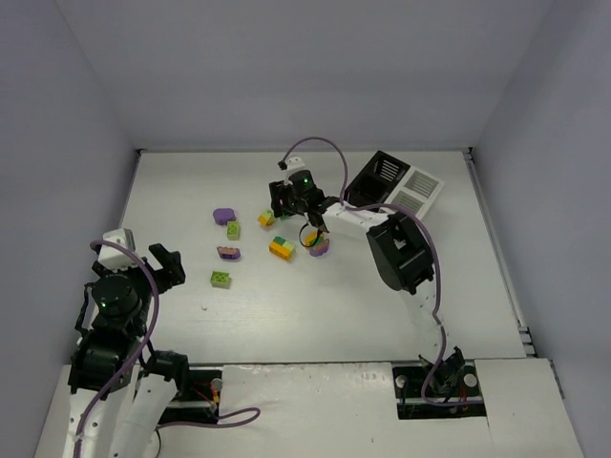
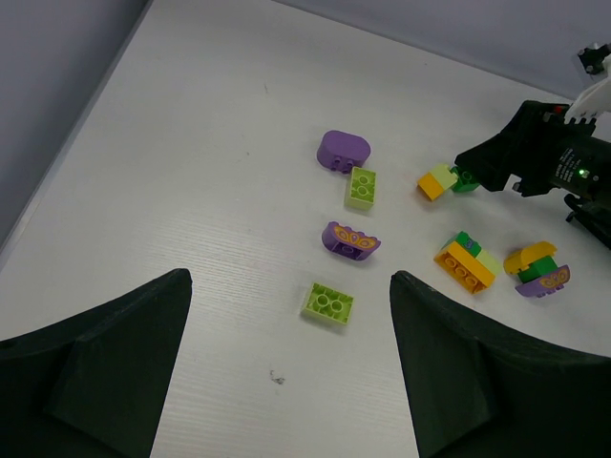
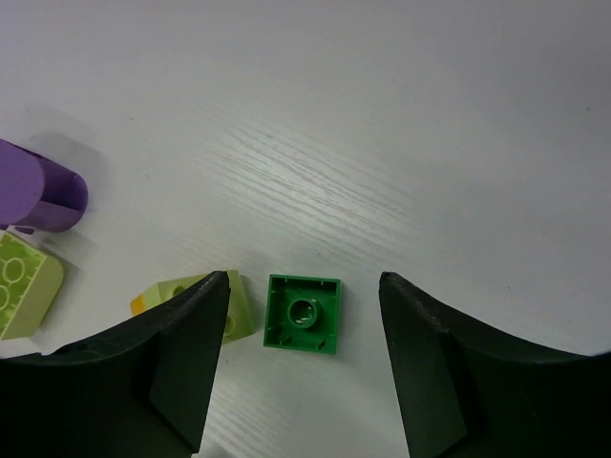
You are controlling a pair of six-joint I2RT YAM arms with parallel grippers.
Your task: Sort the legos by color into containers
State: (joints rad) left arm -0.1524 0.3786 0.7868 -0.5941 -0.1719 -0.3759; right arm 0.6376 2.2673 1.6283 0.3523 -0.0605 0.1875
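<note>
**First onlooker:** Which step is this, then?

**Second onlooker:** A pick-up, by my reading. The right gripper (image 3: 304,286) hangs low over the table (image 1: 239,315) at mid-field, fingers spread, straddling a dark green brick (image 3: 303,313). The brick lies hollow side up on the white surface, with a clear gap to each finger. Nothing is grasped yet.

**First onlooker:** And the left arm?

**Second onlooker:** It is back at its own corner. The left gripper (image 2: 288,281) is released too, wide apart and empty, looking out over the scatter. A lime brick (image 2: 327,303) lies nearest it.

**First onlooker:** How far along is the sorting?

**Second onlooker:** Early, I'd say. The legos I can count all sit out on the table, and the containers (image 1: 420,186), half black and half white, stand well apart at the far right. I cannot tell what is inside them.

**First onlooker:** What does the next move call for?

**Second onlooker:** Pinching squarely on the green one, then a lift and a carry to the bins. There is one hazard: a lime-and-orange brick (image 2: 434,181) sits just beside one finger and could be nudged or caught. The purple brick (image 3: 38,196) lies farther off and is no trouble.
</note>
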